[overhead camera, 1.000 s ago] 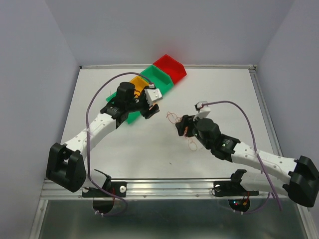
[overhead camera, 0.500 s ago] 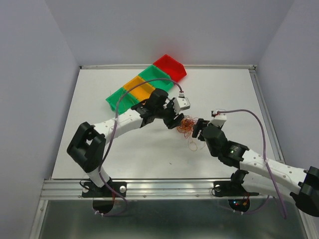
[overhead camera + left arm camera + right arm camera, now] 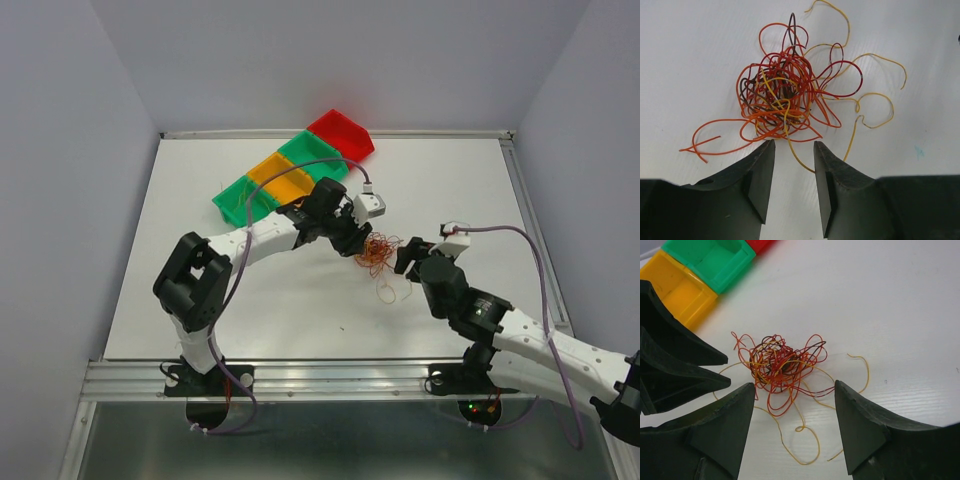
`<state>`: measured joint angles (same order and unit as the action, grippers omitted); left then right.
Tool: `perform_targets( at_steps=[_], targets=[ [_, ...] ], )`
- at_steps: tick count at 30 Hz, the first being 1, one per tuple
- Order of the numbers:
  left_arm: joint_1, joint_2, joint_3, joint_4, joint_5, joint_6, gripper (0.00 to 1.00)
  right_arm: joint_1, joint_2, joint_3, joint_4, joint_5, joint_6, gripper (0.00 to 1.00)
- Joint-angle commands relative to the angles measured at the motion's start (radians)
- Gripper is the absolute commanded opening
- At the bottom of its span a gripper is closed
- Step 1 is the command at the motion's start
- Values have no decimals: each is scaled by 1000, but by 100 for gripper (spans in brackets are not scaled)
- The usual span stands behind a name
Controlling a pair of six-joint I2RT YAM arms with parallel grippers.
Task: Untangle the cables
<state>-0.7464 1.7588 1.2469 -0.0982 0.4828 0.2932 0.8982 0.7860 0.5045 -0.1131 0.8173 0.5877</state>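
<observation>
your table [image 3: 250,320] carries everything, and the tangle of cables [image 3: 782,100] lies on its bare white top near the middle. take that tangle as your mark. the left arm [image 3: 250,238] reaches in from its left, the right arm [image 3: 520,335] from its right. the row of green, yellow and red bins [image 3: 290,175] sits beyond it, towards the far left. your left gripper [image 3: 794,145] is released, fingers narrowly parted just short of the tangle. your right gripper [image 3: 795,390] is spread wide, grasping nothing, just beside it. a loose loop [image 3: 385,292] lies on the near side.
</observation>
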Motion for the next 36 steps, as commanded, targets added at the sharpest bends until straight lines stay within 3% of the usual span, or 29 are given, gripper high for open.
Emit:
perform_targets(
  at_steps=[1,5,8,10,11,19,21,26,31,36],
  targets=[
    [-5,4,51,-32,114,-9,39,7,-5,-37,1,40,23,70],
    [-7,13,71,-74,171,4,26,7,1,-37,-2,40,24,69],
    [-7,16,69,-106,172,17,25,7,4,-37,0,36,24,69],
    [-7,-1,52,-106,163,30,12,7,4,-37,-2,34,26,68],
    [-7,-8,45,-104,155,40,0,7,5,-37,-2,37,27,67],
    [-7,-160,-27,-28,5,67,0,7,114,-8,18,2,-6,64],
    [-7,-215,-35,-21,-26,87,0,7,157,-1,81,-76,-69,59],
    [-7,-341,-76,-2,-58,107,0,7,216,-23,439,-300,-327,62],
    [-7,-384,-106,9,-59,110,0,7,334,48,530,-381,-501,61],
    [-7,-395,-112,6,-69,121,0,7,470,108,628,-424,-557,57]
  ],
)
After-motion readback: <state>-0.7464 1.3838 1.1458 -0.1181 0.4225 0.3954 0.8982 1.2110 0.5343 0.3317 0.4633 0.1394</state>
